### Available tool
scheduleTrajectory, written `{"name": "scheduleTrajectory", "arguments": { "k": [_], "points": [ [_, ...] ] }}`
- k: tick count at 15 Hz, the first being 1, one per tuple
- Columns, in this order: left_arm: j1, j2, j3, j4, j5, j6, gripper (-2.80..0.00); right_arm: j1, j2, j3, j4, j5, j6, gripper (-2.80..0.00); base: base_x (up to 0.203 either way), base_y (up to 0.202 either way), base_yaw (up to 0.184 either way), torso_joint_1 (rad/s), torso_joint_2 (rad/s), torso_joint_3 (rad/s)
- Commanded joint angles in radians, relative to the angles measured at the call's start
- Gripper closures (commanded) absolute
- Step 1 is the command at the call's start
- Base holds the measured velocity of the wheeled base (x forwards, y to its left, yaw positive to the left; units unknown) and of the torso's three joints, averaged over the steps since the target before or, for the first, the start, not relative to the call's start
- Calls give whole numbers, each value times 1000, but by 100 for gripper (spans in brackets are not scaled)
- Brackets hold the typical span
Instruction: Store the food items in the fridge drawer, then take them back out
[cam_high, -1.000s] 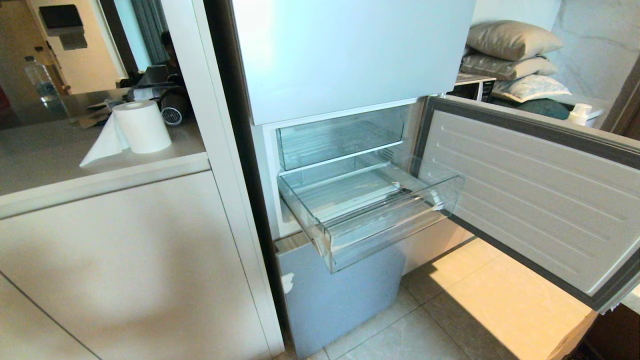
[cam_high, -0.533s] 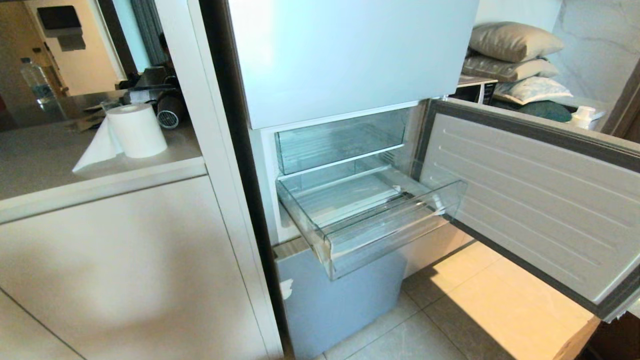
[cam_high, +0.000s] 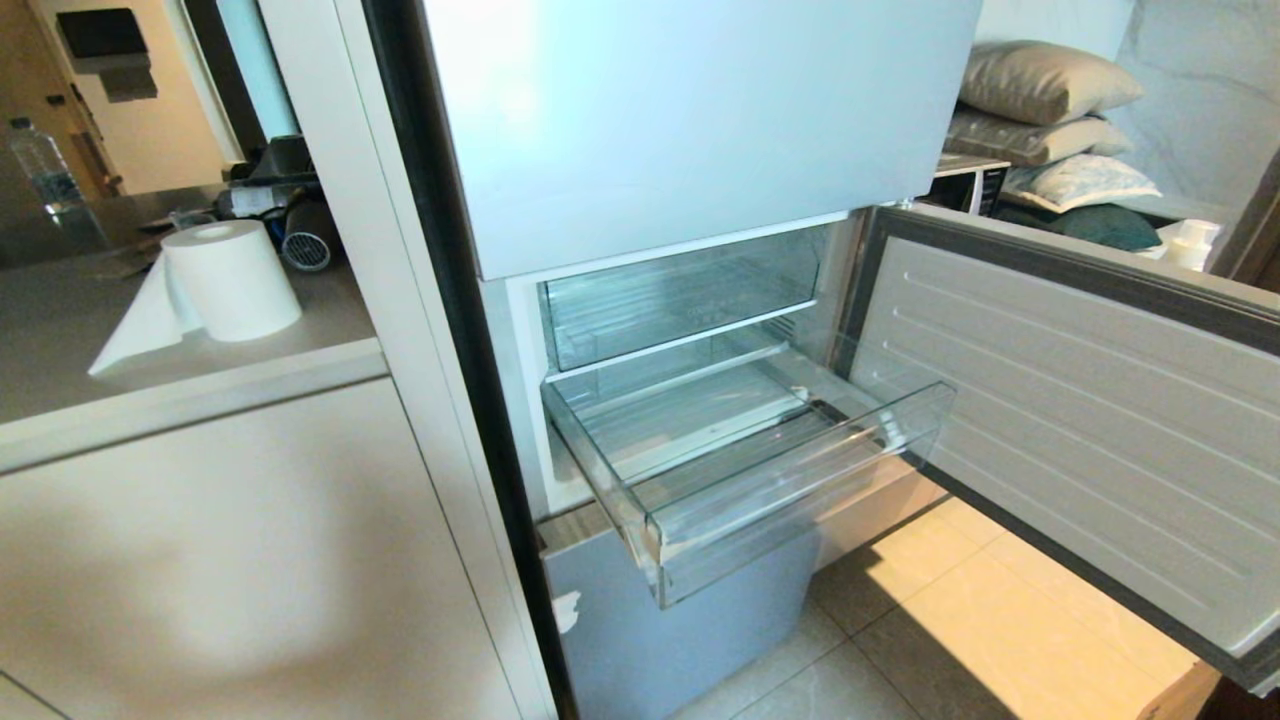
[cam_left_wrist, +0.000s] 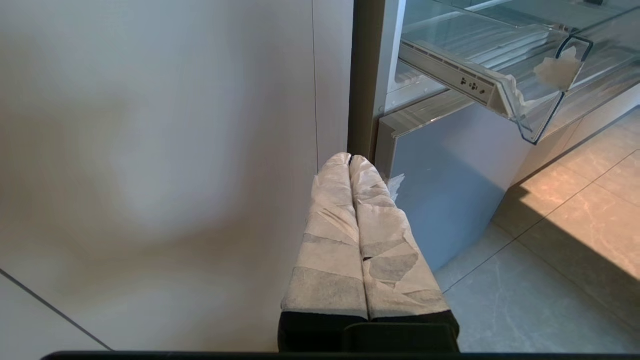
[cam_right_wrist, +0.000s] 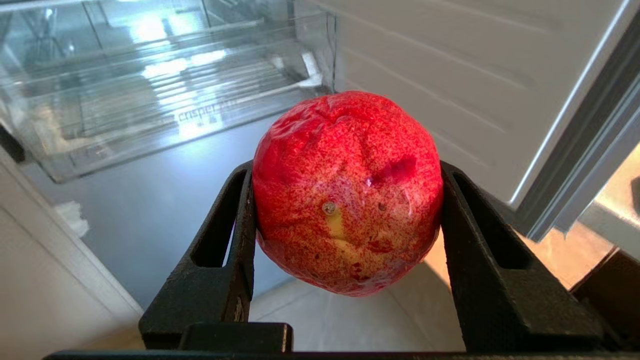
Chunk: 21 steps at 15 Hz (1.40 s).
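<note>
Standing open, the fridge door (cam_high: 1080, 420) swings off to the right so the clear fridge drawer (cam_high: 790, 500) below the upper clear bin (cam_high: 680, 295) can stick out pulled forward over the floor tiles (cam_high: 960, 640), looks empty, nothing red on its ribbed bottom, ready for loading. Right gripper (cam_right_wrist: 345, 225) sits low in front of the drawer's front lip, jaws clamped either side of a red food item (cam_right_wrist: 345, 195), likely carried for dropping in. Left gripper (cam_left_wrist: 357, 175) is parked by the white cabinet panel (cam_left_wrist: 150, 150), taped fingers (cam_left_wrist: 330, 235) pressed together, holding nothing.
</note>
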Motion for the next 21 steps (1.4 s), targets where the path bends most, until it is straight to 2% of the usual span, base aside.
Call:
{"name": "scheduleTrajectory", "arguments": {
  "k": [1, 3, 7, 9, 11, 15, 18, 21],
  "points": [
    [0, 1, 0, -1, 1, -2, 0, 0, 110, -79, 13, 2, -1, 0, 0, 0, 0, 0, 0, 0],
    [0, 1, 0, -1, 1, -2, 0, 0, 322, -180, 32, 48, -1, 0, 0, 0, 0, 0, 0, 0],
    [0, 1, 0, -1, 1, -2, 0, 1, 806, -401, 35, 300, 4, 0, 0, 0, 0, 0, 0, 0],
    [0, 1, 1, -1, 1, -2, 0, 4, 1043, -499, -24, 402, 9, 0, 0, 0, 0, 0, 0, 0],
    [0, 1, 1, -1, -1, -2, 0, 36, 1267, -592, -128, 461, 21, 0, 0, 0, 0, 0, 0, 0],
    [0, 1, 1, -1, -1, -4, 0, 147, 1650, -875, -267, 476, 59, 0, 0, 0, 0, 0, 0, 0],
    [0, 1, 0, -1, 0, -3, 0, 224, 1872, -1140, -303, 427, 131, 0, 0, 0, 0, 0, 0, 0],
    [0, 1, 1, -1, -1, -2, 0, 247, 2043, -1293, -315, 352, 159, 0, 0, 0, 0, 0, 0, 0]
  ]
}}
